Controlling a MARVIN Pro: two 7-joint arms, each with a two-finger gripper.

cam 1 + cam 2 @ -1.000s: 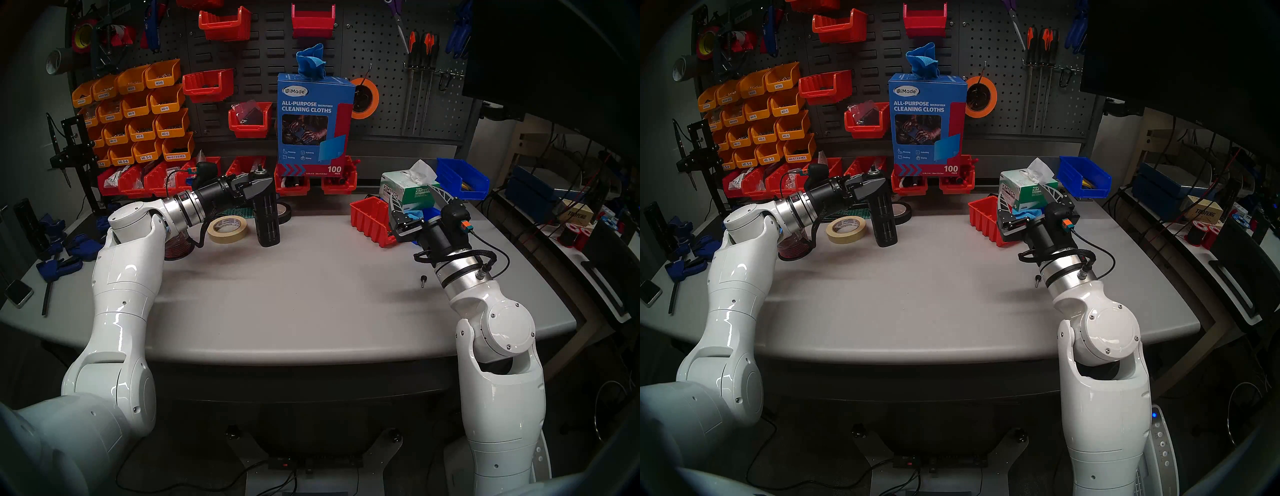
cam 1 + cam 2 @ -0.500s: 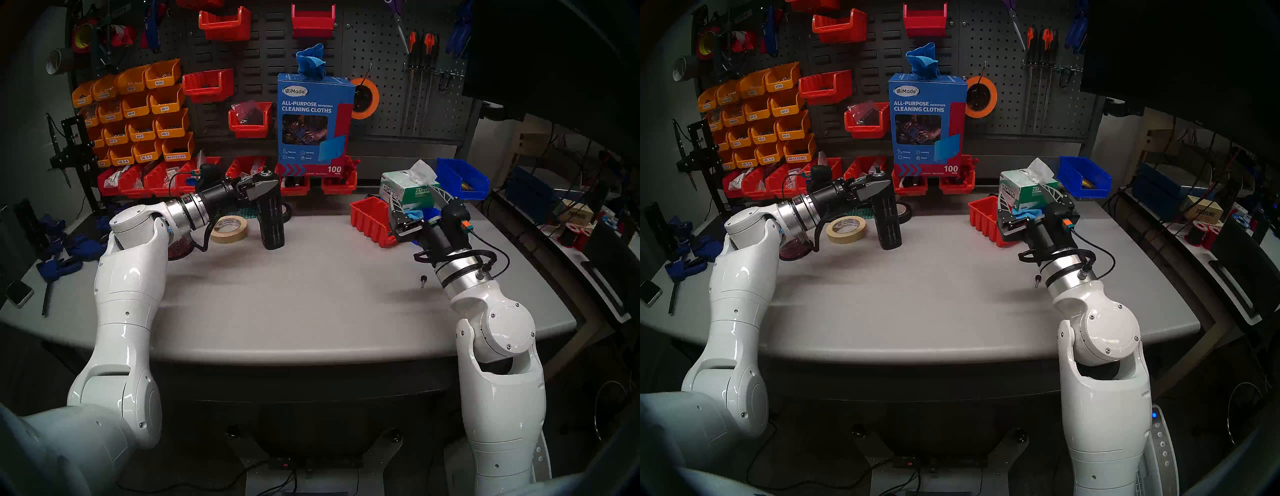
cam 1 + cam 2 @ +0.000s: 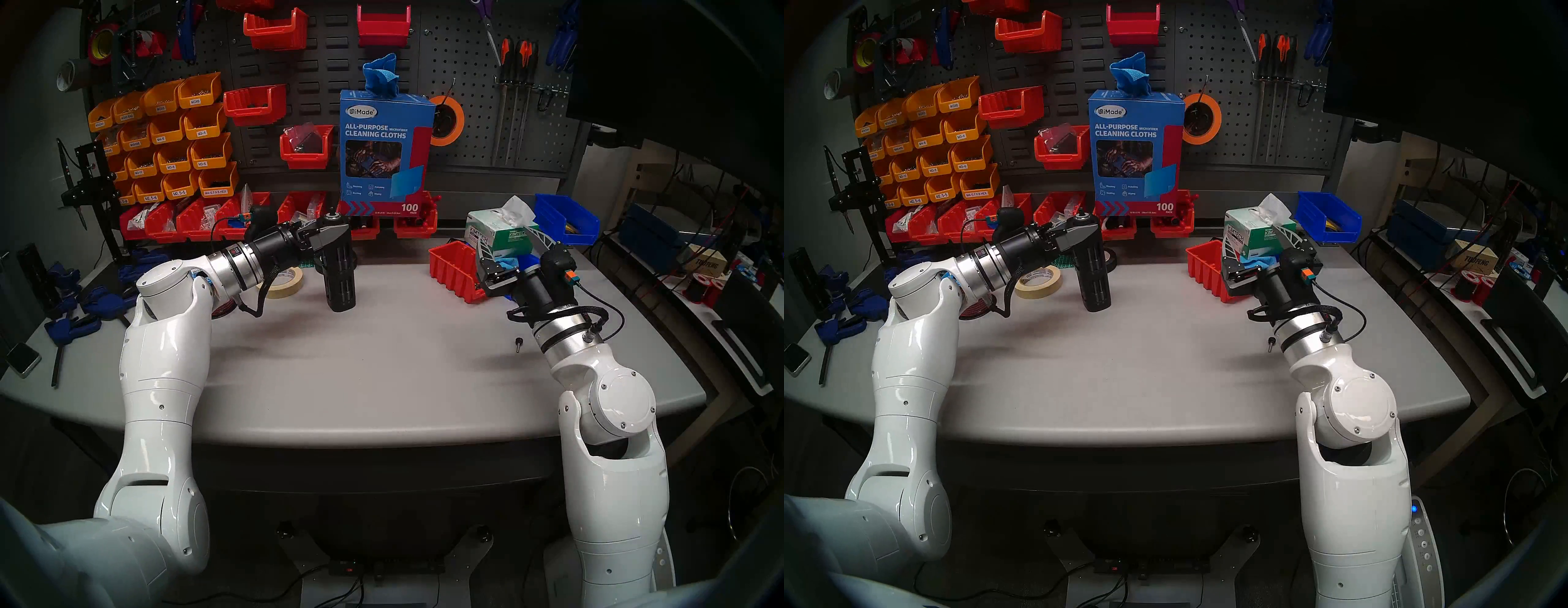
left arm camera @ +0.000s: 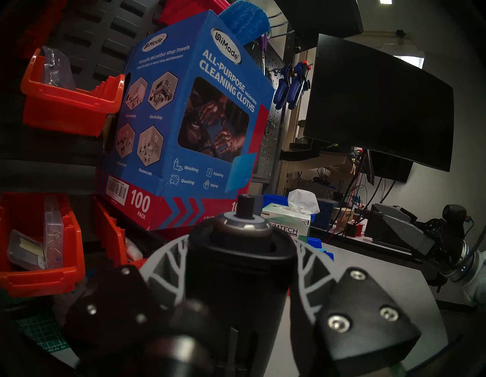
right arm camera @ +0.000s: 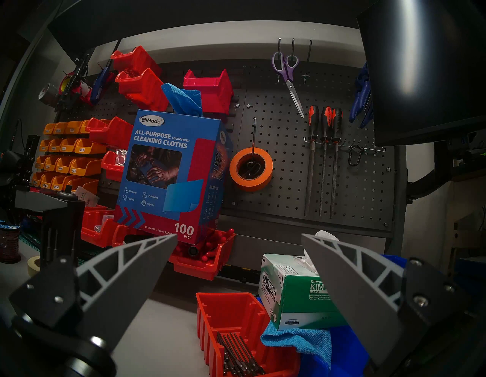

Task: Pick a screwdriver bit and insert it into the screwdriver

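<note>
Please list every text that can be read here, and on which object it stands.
"UniMade", "ALL-PURPOSE MICROFIBER CLEANING CLOTHS", "100 PACK": blue cloth box.
"KIMTECH", "Kimwipes": green tissue box.
"M3-6", "M2.5-5": orange bins; the other labels are too small.
Masking tape roll: print blurred.

Left end effector [image 3: 335, 237] reaches forward, fingers clamped; right end effector [image 5: 238, 243] angled upward, fingers spread.

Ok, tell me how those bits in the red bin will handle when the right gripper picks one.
The screwdriver bits look like thin, stiff metal rods, probably apt to roll and slip. They lie bunched in the red bin, so singling one out may be hard. The open right gripper has broad fingers, likely clumsy for them.
</note>
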